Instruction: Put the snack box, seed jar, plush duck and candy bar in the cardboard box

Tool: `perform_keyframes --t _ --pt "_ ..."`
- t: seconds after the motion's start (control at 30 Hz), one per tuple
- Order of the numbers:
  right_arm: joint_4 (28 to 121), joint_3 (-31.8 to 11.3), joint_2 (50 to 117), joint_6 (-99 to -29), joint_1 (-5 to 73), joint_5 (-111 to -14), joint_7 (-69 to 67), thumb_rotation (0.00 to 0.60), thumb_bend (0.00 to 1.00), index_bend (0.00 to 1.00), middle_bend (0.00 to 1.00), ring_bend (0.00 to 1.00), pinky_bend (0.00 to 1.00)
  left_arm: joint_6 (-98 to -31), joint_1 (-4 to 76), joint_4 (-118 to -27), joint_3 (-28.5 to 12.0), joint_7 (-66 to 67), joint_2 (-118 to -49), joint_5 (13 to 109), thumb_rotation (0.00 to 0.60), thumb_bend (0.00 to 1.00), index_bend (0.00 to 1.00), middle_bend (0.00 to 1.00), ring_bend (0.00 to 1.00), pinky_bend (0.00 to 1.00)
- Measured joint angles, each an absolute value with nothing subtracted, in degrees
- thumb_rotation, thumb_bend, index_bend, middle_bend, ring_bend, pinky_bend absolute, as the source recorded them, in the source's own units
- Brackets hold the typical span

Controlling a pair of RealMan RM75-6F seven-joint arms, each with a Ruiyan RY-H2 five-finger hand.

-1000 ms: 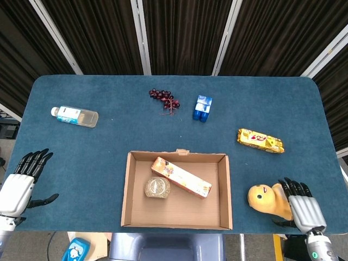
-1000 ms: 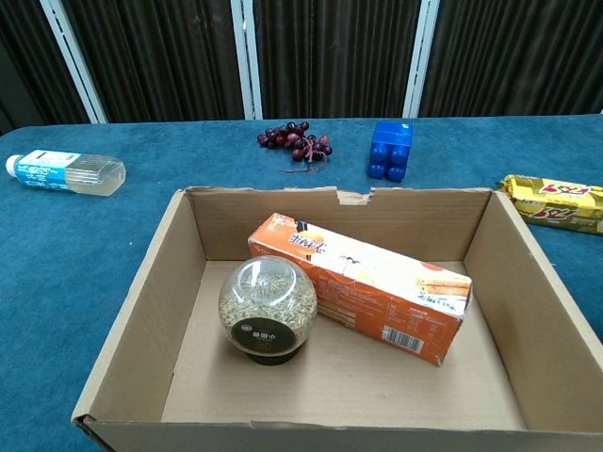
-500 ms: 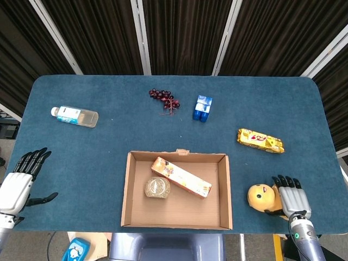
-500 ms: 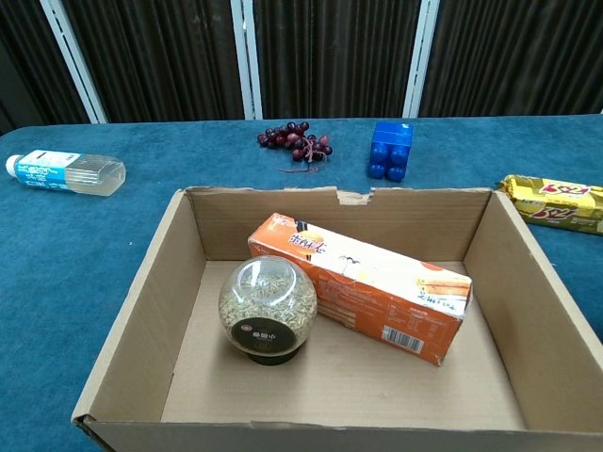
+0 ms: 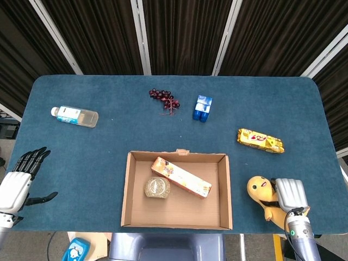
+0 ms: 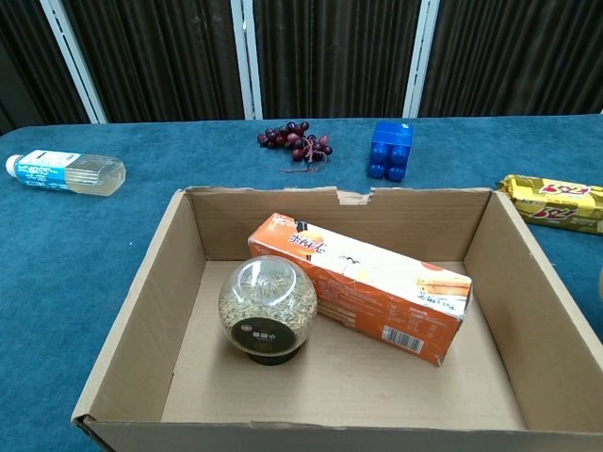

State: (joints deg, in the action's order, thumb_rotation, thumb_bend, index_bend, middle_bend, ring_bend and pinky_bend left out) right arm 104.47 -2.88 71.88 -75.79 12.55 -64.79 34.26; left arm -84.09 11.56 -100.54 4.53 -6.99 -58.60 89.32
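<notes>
While the snack box [image 5: 181, 176] and jar [image 5: 156, 187] already lie in the carton [image 5: 126, 190], two things remain: the right hand [image 5: 289, 194] grasps the duck [image 5: 263, 196] just right of it, and the candy bar [image 5: 260, 141] waits on the bench [image 5: 109, 147]. Left hand [image 5: 22, 180] hangs released.

Even, bright overhead light, soft shadows; both views sharp, perhaps slightly grainy.

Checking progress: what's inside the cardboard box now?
Inside the cardboard box: the snack box and seed jar, touching. The floor under them is hidden.
</notes>
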Motion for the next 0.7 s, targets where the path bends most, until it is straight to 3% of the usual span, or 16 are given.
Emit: perform_keyframes --t 0.37,0.7 --pt "107.6 -6.9 67.6 -79.5 12.9 -69.6 28.2 0.600 0.18 0.78 0.72 0.73 0.88 -84.0 11.2 -100.5 3.6 -7.0 -58.8 89.4 0.600 0.06 0.00 0.00 0.00 0.00" --pt "119.5 -9.7 59.5 -81.2 14.5 -79.2 25.6 0.600 0.18 0.77 0.72 0.72 0.88 -83.9 10.8 -100.2 2.9 -7.3 -58.9 89.5 0.600 0.06 0.00 0.00 0.00 0.00"
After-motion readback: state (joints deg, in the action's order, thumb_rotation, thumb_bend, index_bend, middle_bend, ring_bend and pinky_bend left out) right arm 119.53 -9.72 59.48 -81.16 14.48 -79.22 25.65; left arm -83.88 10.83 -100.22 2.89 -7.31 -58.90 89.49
